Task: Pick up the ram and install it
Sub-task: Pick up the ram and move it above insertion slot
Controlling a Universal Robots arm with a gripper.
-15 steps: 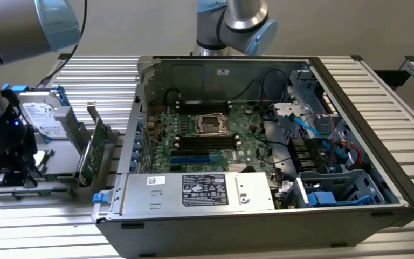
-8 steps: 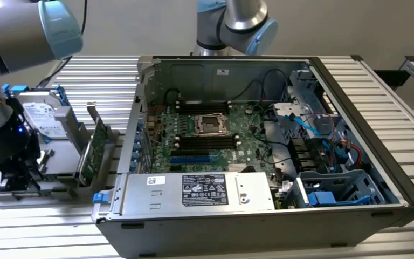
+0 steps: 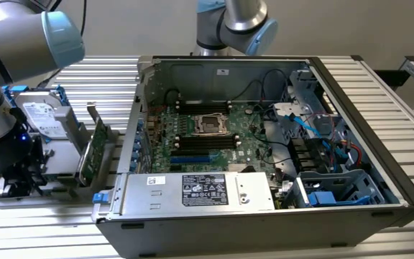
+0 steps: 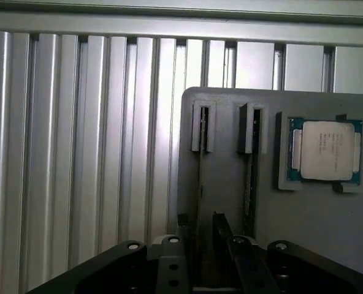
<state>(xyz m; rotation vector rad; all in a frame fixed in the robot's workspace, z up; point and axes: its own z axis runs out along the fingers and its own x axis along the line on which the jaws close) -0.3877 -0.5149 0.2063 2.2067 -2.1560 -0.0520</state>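
Hovering over gray holder (image 4: pixel 225 160), jaws of gripper (image 4: pixel 200 225) parted, straddling the ram (image 4: pixel 199 177) standing on edge in its slot.

Computer case (image 3: pixel 264 237): one
Hard drive (image 3: pixel 40 116): one, beside the computer case
Green card (image 3: pixel 92 145): one, beside the computer case
Power supply (image 3: pixel 200 191): one, inside the computer case
Ram sticks (image 4: pixel 250 184): two
Processor chip (image 4: pixel 325 150): one
Robot arms (image 3: pixel 20 54): two

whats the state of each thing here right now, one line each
ram: on edge in a tray slot, not lifted
second ram: on edge in the next slot
gripper: open, straddling the ram
processor: flat in the tray's recess
computer case: on its side, open
hard drive: upright, outside the case
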